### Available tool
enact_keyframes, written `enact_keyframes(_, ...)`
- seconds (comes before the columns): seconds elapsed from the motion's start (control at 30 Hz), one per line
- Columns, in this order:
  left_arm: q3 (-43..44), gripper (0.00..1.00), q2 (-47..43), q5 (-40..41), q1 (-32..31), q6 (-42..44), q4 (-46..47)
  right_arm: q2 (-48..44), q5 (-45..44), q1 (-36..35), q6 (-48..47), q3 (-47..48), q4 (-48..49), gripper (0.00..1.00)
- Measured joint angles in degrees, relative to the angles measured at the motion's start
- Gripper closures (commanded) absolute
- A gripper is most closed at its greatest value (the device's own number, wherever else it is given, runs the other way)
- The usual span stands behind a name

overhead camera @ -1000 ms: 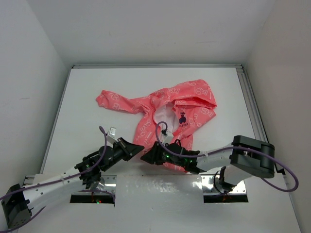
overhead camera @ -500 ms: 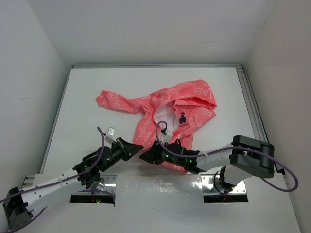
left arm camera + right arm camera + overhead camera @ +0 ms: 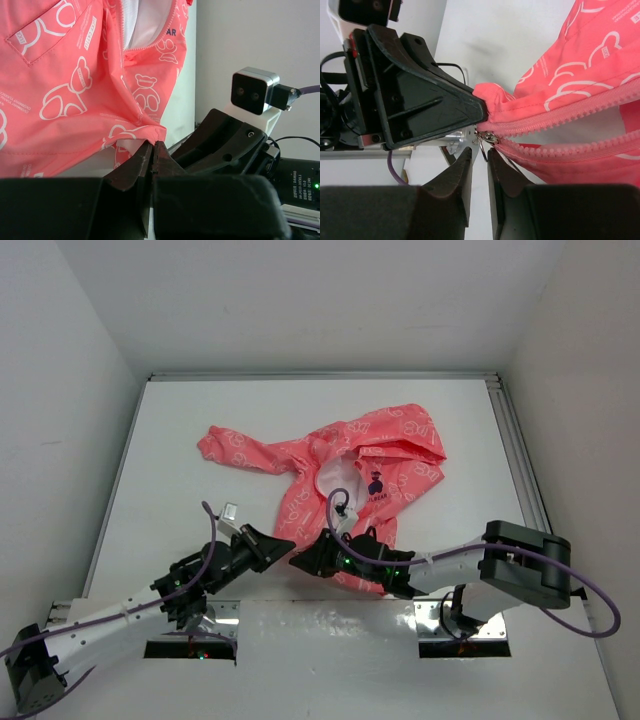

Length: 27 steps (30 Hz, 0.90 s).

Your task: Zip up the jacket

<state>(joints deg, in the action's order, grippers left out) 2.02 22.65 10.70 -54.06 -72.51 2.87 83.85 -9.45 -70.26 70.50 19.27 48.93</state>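
Observation:
The coral-pink jacket lies on the white table with its front open, white lining showing, hem toward the arms. My left gripper is shut on the hem's bottom corner, right at the foot of the zipper. In the right wrist view the left gripper's black fingers pinch the fabric beside the metal zipper slider. My right gripper stands narrowly open, and the slider's thin pull tab hangs in the gap between its fingers. The two rows of zipper teeth spread apart to the right.
The right arm's black gripper body and its wrist camera sit close beside my left fingers. The shiny metal base plate lies just under both grippers. An aluminium rail runs along the table's right edge, and walls enclose the table.
The right gripper's jaws have narrowed around the zipper pull, and its wrist has risen slightly. The left gripper keeps its hold on the hem.

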Motion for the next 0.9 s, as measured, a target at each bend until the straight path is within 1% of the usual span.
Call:
enact_keyframes(0.07,0.0,1.0,0.3,-0.1,0.0,0.0,0.0,-0.2,-0.2,0.0,0.0,-0.1,0.2,0.91)
enact_keyframes(0.2,0.0,1.0,0.7,-0.3,0.0,0.0,0.2,-0.2,-0.9,0.0,-0.1,-0.1,0.5,0.92)
enact_keyframes(0.23,0.0,1.0,0.8,-0.3,0.0,0.0,0.2,-0.2,-0.9,0.0,0.0,-0.1,0.7,0.91)
enact_keyframes(0.3,0.0,1.0,0.9,-0.4,0.0,0.0,0.4,-0.2,-0.9,0.0,0.0,-0.1,1.1,0.83)
enact_keyframes(0.33,0.0,1.0,1.0,-0.4,0.0,0.0,0.5,-0.2,-0.9,0.0,0.0,-0.1,1.2,0.82)
enact_keyframes(0.4,0.0,1.0,1.0,-0.4,0.0,0.0,0.5,-0.2,-1.0,0.0,-0.1,-0.1,1.7,0.88)
enact_keyframes(0.43,0.0,1.0,1.0,-0.4,0.0,0.0,0.5,-0.2,-1.1,0.0,-0.2,-0.1,1.7,0.94)
enact_keyframes(0.53,0.0,1.0,1.0,-0.4,0.0,0.0,0.4,-0.2,-1.2,0.0,-0.2,-0.1,1.5,0.98)
enact_keyframes(0.6,0.0,1.0,1.0,-0.3,0.0,0.0,0.4,-0.2,-1.2,0.0,-0.2,-0.1,1.1,0.94)
enact_keyframes(0.63,0.0,1.0,1.0,-0.3,0.0,0.0,0.4,-0.2,-1.2,0.0,-0.2,0.0,0.7,0.85)
enact_keyframes(0.67,0.0,1.0,1.0,-0.3,0.0,0.0,0.4,-0.2,-1.1,0.0,-0.1,0.0,0.0,0.8)
enact_keyframes(0.7,0.0,1.0,1.0,-0.3,0.0,0.0,0.4,-0.2,-1.0,0.0,0.0,0.0,-0.5,0.77)
enact_keyframes(0.77,0.0,1.0,1.0,-0.3,0.0,0.0,0.4,-0.2,-0.9,0.0,0.0,0.0,-0.9,0.77)
enact_keyframes(0.8,0.0,1.0,1.0,-0.3,0.0,0.0,0.4,-0.1,-0.8,0.0,0.1,0.1,-1.2,0.8)
enact_keyframes(0.83,0.0,1.0,1.0,-0.3,0.0,0.0,0.4,0.0,-0.7,0.0,0.1,0.2,-1.5,0.9)
enact_keyframes(0.87,0.0,1.0,1.0,-0.3,0.0,0.0,0.4,0.3,-0.6,0.0,0.3,0.3,-1.5,0.93)
enact_keyframes(0.9,0.0,1.0,0.9,-0.3,0.0,0.0,0.5,0.5,-0.6,0.0,0.1,0.3,-1.5,0.99)
